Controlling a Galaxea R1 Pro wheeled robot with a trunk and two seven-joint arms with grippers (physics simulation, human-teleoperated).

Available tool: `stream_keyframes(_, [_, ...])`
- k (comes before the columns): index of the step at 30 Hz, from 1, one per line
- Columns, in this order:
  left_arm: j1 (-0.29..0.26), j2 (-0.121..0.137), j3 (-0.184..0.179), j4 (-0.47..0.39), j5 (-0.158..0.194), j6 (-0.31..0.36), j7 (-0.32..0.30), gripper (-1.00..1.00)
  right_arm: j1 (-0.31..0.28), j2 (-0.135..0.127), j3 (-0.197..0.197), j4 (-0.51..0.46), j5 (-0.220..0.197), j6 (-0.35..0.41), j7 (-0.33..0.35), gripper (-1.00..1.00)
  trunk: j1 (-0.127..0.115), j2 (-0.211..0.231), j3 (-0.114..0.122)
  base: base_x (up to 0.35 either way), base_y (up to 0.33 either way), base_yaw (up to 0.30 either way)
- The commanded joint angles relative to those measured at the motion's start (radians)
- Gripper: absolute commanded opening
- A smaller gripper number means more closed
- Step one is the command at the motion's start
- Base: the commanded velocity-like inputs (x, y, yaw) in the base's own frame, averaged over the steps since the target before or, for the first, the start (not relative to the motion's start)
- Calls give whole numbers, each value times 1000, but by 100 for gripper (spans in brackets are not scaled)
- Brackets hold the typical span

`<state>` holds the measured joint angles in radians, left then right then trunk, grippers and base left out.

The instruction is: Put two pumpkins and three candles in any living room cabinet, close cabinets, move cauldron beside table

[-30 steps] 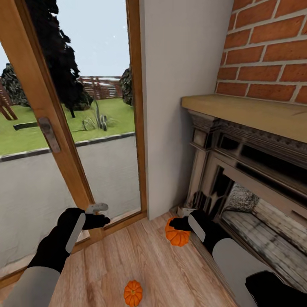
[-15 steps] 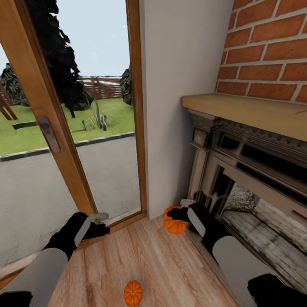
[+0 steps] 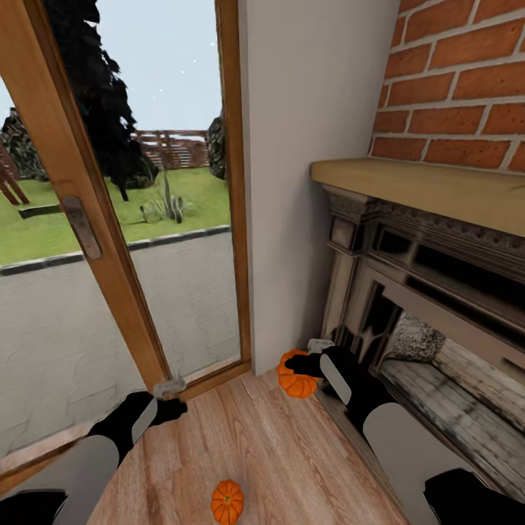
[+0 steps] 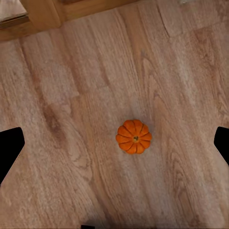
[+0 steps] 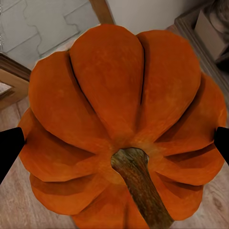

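The right tool (image 3: 312, 359) is raised above the floor in the corner where the white wall (image 3: 306, 146) meets the fireplace (image 3: 430, 292). A pumpkin (image 3: 297, 380) sits directly against it. In the right wrist view this pumpkin (image 5: 124, 129) lies between the two dark fingertips (image 5: 9, 148), which stand at either edge of the fruit; whether they actually press its skin cannot be told, so the grip is unconfirmed.

The left tool (image 3: 169, 388) hangs low over the wooden floor (image 3: 255, 452), close to the timber frame of the glass door (image 3: 117, 277). The left wrist view shows its fingertips (image 4: 10, 148) spread wide with nothing between them: released. Below it, well apart, lies a second pumpkin (image 4: 133, 136), stem up, alone on the boards. In the head view this second pumpkin (image 3: 227, 501) rests near the bottom edge, well apart from the first.

A wooden mantel (image 3: 437, 193) tops the fireplace, with red brick (image 3: 459, 87) above. Grass and trees show through the glass.
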<state>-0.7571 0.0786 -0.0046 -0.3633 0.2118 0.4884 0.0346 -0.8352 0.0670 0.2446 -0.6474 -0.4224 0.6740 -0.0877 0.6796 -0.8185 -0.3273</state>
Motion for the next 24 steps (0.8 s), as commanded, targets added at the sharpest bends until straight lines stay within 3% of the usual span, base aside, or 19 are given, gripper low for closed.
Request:
stream_keyframes(1, [0,0,0,11,10,-16,4,100,-1,0,3,-1,-11,3,-7,-100,0,-1,-1,0,0,0])
stream_keyframes(6, [2,-6,-1,68,9,-105,3,100,-1,0,4,-1,-12,4,-7,-100,12,-22,-11,0,0,0])
stream_keyframes(24, [6,-53,-3,127,6,-134,2,100,-1,15,4,-1,-13,7,-6,-100,81,-148,-67,0,0,0])
